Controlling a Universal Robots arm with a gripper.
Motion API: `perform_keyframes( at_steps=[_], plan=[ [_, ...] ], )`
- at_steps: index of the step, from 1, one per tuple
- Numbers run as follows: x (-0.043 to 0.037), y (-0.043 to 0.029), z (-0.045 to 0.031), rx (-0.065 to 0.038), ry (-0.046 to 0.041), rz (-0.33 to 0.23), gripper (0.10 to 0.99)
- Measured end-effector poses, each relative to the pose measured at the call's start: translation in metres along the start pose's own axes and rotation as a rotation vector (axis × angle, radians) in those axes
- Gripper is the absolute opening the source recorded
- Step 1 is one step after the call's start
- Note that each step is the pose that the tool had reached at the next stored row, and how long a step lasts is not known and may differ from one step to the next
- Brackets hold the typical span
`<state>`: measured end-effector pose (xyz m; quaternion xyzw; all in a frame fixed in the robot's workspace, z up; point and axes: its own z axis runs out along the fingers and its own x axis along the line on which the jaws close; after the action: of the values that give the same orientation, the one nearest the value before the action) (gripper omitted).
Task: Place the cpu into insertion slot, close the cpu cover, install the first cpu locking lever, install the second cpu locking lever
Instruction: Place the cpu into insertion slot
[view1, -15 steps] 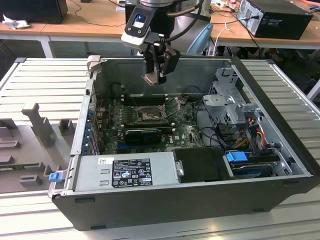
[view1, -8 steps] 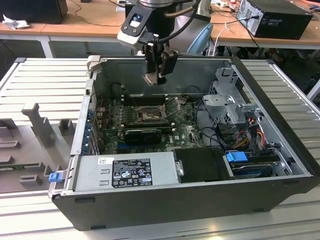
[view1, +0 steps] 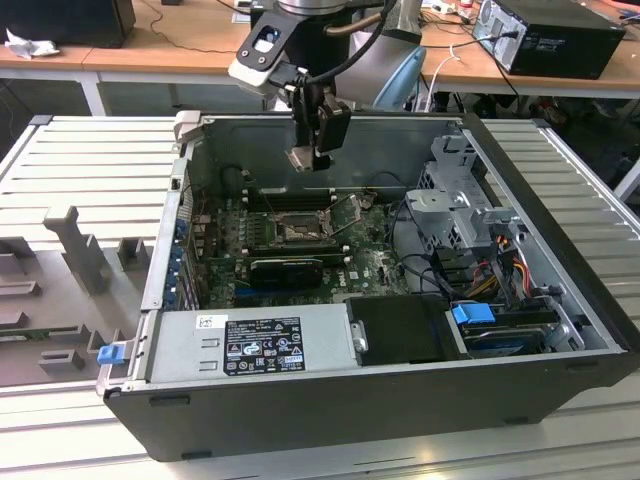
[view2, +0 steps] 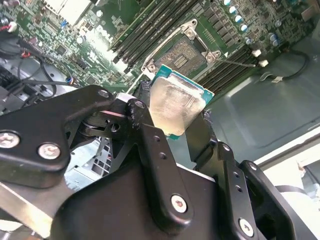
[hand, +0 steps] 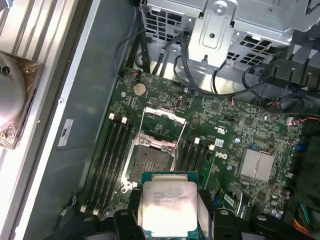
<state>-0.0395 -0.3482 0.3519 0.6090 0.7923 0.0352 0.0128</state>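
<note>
We've got the gripper (view1: 306, 158) clamped on the cpu (hand: 167, 207), held chip-flat up over the open computer case (view1: 330, 410), well above the board. Down inside the case the green motherboard (view1: 370, 262) lies flat, its insertion slot (hand: 148, 161) sits uncovered, and the cpu cover (hand: 165, 113) is flipped up right beside it

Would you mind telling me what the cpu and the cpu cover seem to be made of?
cpu: top looks like matte silvery metal, with soft glare; its edge looks like green circuit board. cpu cover: probably thin bare steel, shiny grey.
</note>
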Motion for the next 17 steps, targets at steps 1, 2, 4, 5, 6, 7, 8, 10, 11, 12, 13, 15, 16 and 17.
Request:
perform_keyframes(
  at_steps=[1,2,4,5,6,7,8,10,11,12,13,15,16,17],
  plan=[
    [0.0,0.0,0.0001,0.0,-0.0011,0.015,0.529],
    [0.0,0.0,0.0003,-0.001,-0.0033,0.044,0.529],
    [0.0,0.0,0.0005,-0.001,-0.0059,0.078,0.529],
    [0.0,-0.0001,0.0006,-0.002,-0.0068,0.09,0.529],
    [0.0,-0.0001,0.0007,-0.002,-0.008,0.103,0.529],
    [0.0,-0.0001,0.0007,-0.002,-0.0089,0.115,0.529],
    [0.0,-0.0001,0.001,-0.003,-0.0117,0.148,0.529],
    [0.0003,0.0,0.0013,-0.003,-0.0135,0.17,0.529],
    [0.0011,0.0001,0.0035,-0.001,-0.0137,0.181,0.529],
    [0.0017,0.0,0.0067,0.001,-0.0139,0.189,0.529],
    [0.0017,-0.0001,0.0091,0.001,-0.0146,0.2,0.529],
    [0.0017,-0.0004,0.0123,0.001,-0.0164,0.226,0.529],
    [0.0016,-0.0005,0.0138,0.0,-0.0171,0.236,0.529],
    [0.0016,-0.0006,0.0159,0.0,-0.0176,0.243,0.529]
  ],
)
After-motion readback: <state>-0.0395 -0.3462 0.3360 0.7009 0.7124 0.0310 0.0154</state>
